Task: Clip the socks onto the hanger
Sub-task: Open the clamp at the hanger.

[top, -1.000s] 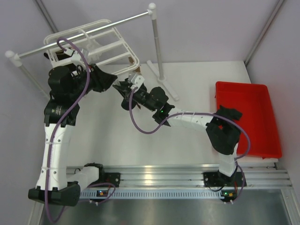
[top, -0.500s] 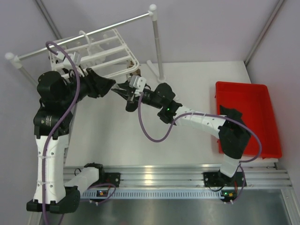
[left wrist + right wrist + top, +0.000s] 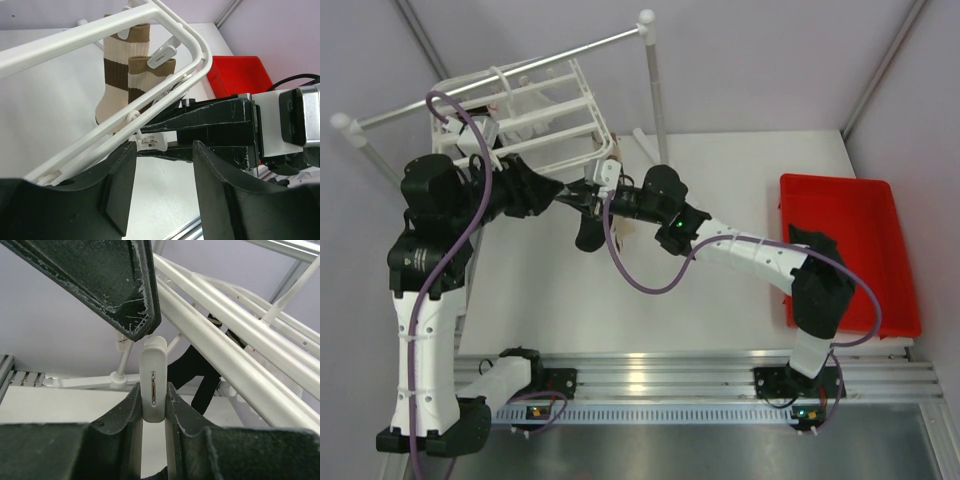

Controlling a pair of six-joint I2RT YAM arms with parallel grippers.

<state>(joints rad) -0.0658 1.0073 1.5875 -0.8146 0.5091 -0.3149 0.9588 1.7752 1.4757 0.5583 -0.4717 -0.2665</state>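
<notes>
White tabletop (image 3: 740,180) under pale walls, and a red bin (image 3: 870,260) sits at the right edge, well apart from the work. In the far left corner the hanger (image 3: 560,110) hangs tilted from the white rod (image 3: 520,65). The left gripper (image 3: 558,190) and right gripper (image 3: 585,192) meet nose to nose at its near corner, so I've got almost no free room there. The open space is the bare middle of the table, out toward the bin. On the right wrist view, the right gripper is pinched tight on a white clip (image 3: 153,357), fingers flat against both its sides, just beneath the hanger's outer bar. One left finger sits right over the clip's tip, and I can't tell whether it touches. On the left wrist view, the left gripper is half open and holds nothing. Its fingers straddle the right gripper's black fingers and that clip, under the frame's edge. The cream sock (image 3: 117,75) hangs from the frame, pegged at its cuff by another clip (image 3: 162,55). The black sock (image 3: 192,377) dangles behind the bars. A bar hides its top, so I can't say what holds it. From overhead, the purple cable and the right arm cover most of the cream sock.
</notes>
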